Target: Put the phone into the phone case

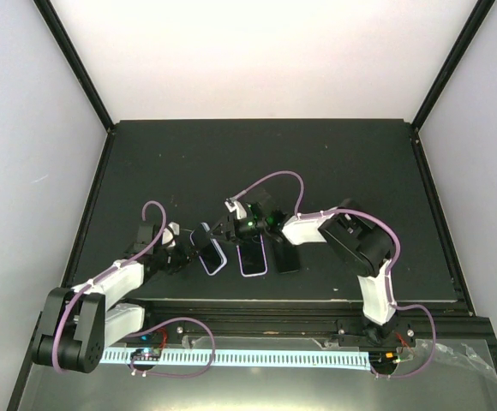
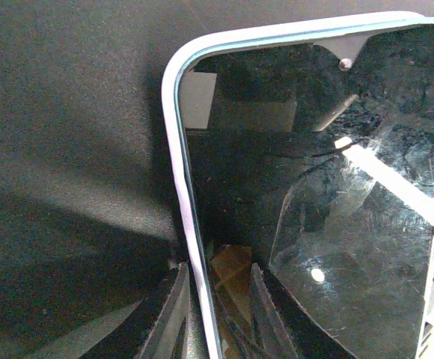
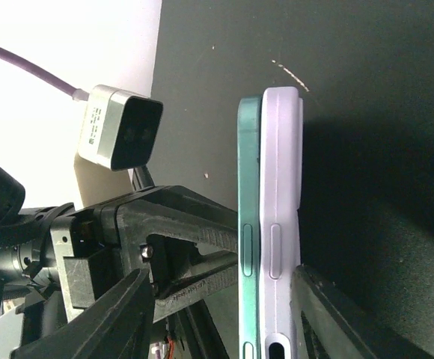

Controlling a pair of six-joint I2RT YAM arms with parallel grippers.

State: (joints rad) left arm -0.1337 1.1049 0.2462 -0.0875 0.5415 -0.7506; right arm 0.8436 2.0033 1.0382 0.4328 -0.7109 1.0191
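Note:
The phone (image 1: 212,257) stands tilted on the dark table, a dark screen with a pale teal rim (image 2: 314,187). In the right wrist view its teal side (image 3: 248,187) lies flush against the side of the lilac phone case (image 3: 280,187), both edge-on, each side wall partly showing. My left gripper (image 1: 187,250) is opening around the phone's long edge (image 2: 217,268), the rim between its fingers. My right gripper (image 1: 224,231) is open around the pair (image 3: 218,273). Its right finger (image 3: 322,314) touches the case's back, and its left finger stands well clear.
A second dark slab with a lilac rim (image 1: 252,257) lies flat just right of the tilted phone. A black slab (image 1: 287,257) lies beside it. The left arm's fingers and wrist camera (image 3: 120,134) fill the left of the right wrist view. The table's raised front edge (image 1: 274,301) is close.

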